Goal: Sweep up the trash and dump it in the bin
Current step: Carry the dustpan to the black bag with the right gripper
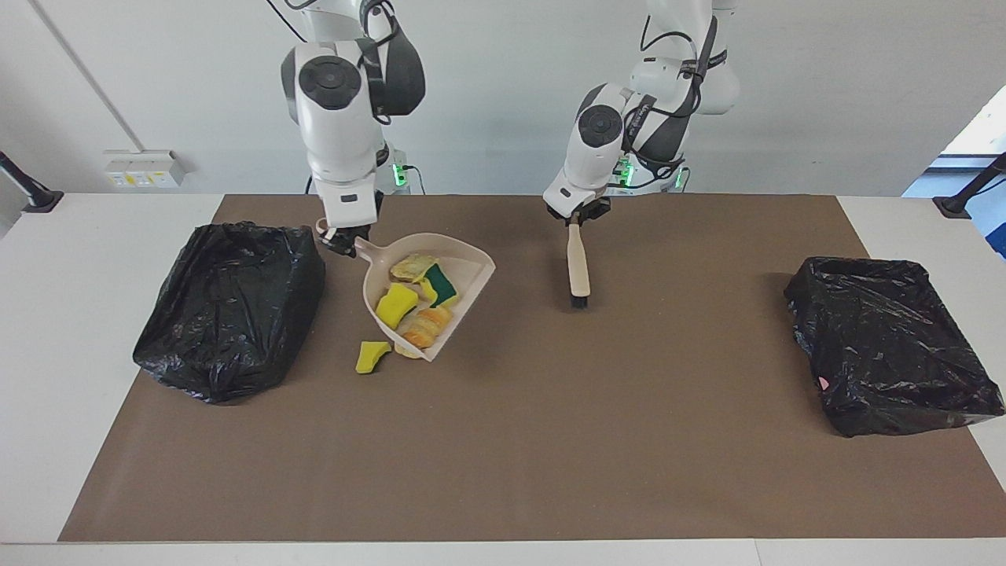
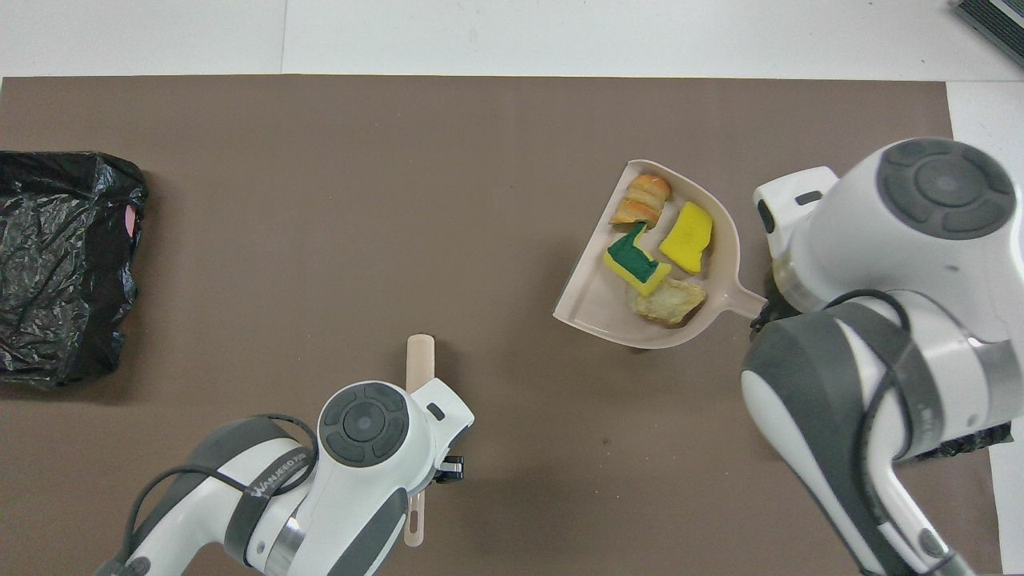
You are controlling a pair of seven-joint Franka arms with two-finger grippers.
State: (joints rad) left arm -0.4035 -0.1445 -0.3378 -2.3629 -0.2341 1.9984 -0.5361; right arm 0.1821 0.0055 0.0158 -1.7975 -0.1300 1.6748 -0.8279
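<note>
The table [image 1: 503,472] was viewed from high across it, facing the arms, at some distance. It was also viewed steeply from above the robots' end. The brown mat [image 2: 400,200] was shared.

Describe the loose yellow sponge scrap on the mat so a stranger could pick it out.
Start at the black bin bag at the right arm's end of the table. Beside it the dustpan hangs raised. The yellow sponge scrap lies on the brown mat by the pan's lip, all yellow, notched, outside the pan.

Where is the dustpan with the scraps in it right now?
In the facing view the dustpan hangs tilted from the right claw, beside the black bin at the right arm's end, over a yellow scrap on the mat.
</note>
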